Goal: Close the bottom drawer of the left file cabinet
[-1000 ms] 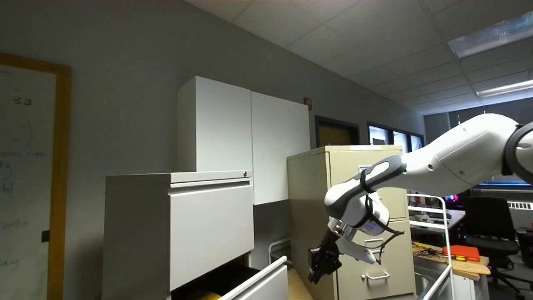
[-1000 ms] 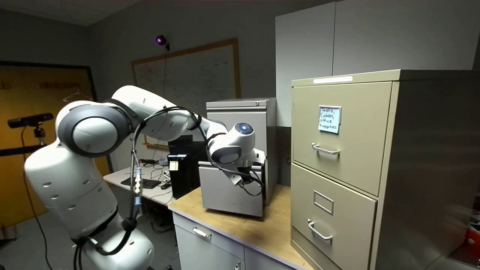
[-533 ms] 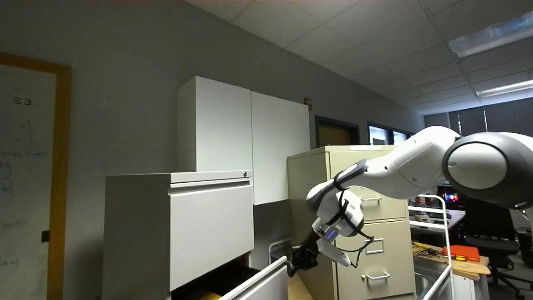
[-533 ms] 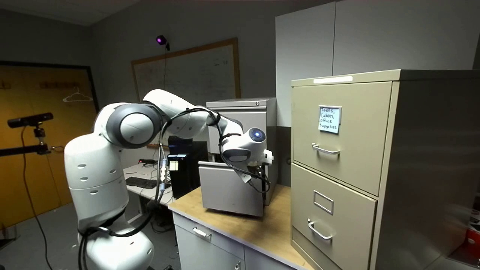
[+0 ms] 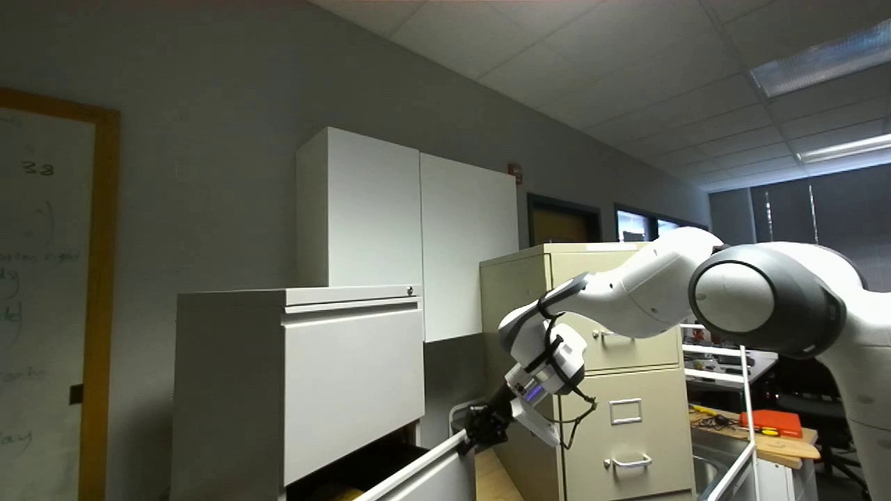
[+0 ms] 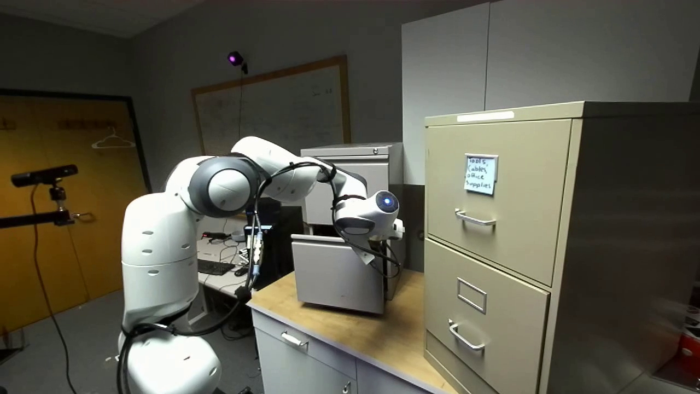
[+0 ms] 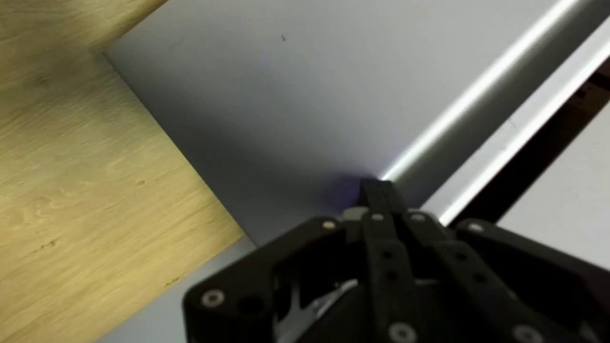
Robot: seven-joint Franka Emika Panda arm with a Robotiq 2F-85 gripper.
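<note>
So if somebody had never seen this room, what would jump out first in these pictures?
Probably the white robot arm, arching across the left of an exterior view. Its black fingers, together in the wrist view, seem to touch the open bottom drawer of the grey cabinet, near the drawer's top. Then comes the beige cabinet at the right of an exterior view, a handwritten note on its front.
</note>
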